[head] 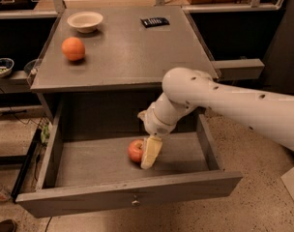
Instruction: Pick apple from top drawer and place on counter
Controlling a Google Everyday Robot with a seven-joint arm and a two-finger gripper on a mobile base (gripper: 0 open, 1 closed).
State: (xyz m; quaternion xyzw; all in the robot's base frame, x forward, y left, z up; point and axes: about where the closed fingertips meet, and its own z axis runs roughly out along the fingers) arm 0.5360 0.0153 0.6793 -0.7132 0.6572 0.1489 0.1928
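The top drawer (127, 195) is pulled open below the counter (123, 52). The small red apple (134, 150) lies on the drawer floor near the middle. My gripper (146, 157) reaches down into the drawer from the right on a white arm. It sits right against the apple's right side and hides part of it. The apple rests on the drawer floor.
On the counter are an orange (73, 49) at the left, a white bowl (85, 21) at the back and a black flat object (154, 21). A narrow side shelf (236, 69) juts out at the right. A patterned bowl (1, 66) sits on a low shelf at the left.
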